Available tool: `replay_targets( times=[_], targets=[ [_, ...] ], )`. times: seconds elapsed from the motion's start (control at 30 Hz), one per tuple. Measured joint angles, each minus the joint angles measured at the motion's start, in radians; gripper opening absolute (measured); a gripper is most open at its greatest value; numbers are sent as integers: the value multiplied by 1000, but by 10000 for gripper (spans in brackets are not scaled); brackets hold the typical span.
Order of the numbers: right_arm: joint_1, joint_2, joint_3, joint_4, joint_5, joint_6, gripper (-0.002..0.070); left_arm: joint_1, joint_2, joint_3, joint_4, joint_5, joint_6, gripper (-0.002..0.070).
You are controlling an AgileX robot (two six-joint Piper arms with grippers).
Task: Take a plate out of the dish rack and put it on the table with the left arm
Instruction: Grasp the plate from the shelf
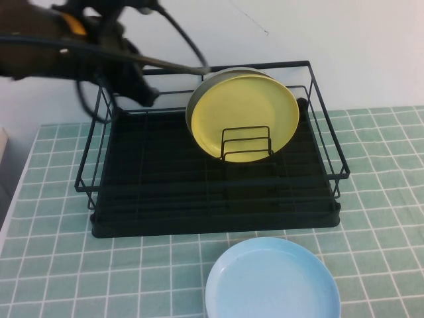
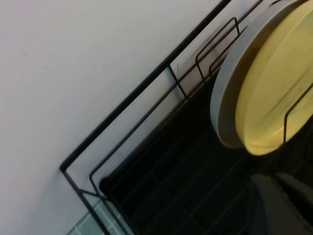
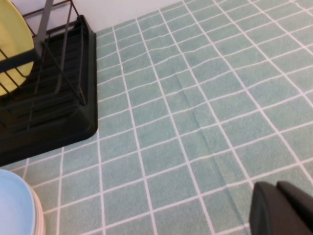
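Observation:
The yellow plate [image 1: 244, 112] stands upright in the small wire holder [image 1: 246, 142] of the black dish rack [image 1: 212, 222], with a grey plate [image 1: 197, 93] close behind it. My left gripper [image 1: 147, 93] hangs shut and empty over the rack's back left part, apart from the plates. In the left wrist view the gripper [image 2: 276, 177] sits over the dark tray, with the yellow plate [image 2: 279, 98] and grey plate [image 2: 227, 83] beyond it. My right gripper [image 3: 275, 188] is shut and empty above the green tiled table [image 3: 195, 98], to the right of the rack [image 3: 58, 112].
A light blue plate [image 1: 271, 281] lies on the table [image 1: 66, 265] just in front of the rack; its edge also shows in the right wrist view [image 3: 12, 205]. A white wall stands right behind the rack. The rack's wire top rail [image 2: 146, 83] runs along the wall.

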Motion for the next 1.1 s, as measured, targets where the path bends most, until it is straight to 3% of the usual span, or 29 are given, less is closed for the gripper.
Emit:
replay_targets(
  times=[0.2, 0.4, 0.63, 0.93, 1.1],
  targets=[
    [0, 0, 0, 0, 0, 0, -1, -6, 162, -102, -131, -29, 62, -3],
    [0, 0, 0, 0, 0, 0, -1, -11, 320, -212, -198, -5, 286, -3],
    [0, 0, 0, 0, 0, 0, -1, -21, 399, -261, -297, -45, 315, 1],
    [0, 0, 0, 0, 0, 0, -1, -128, 418, -268, -140, -144, 315, 211],
    [0, 0, 0, 0, 0, 0, -1, -142, 464, -270, -80, -155, 313, 251]
  ],
)
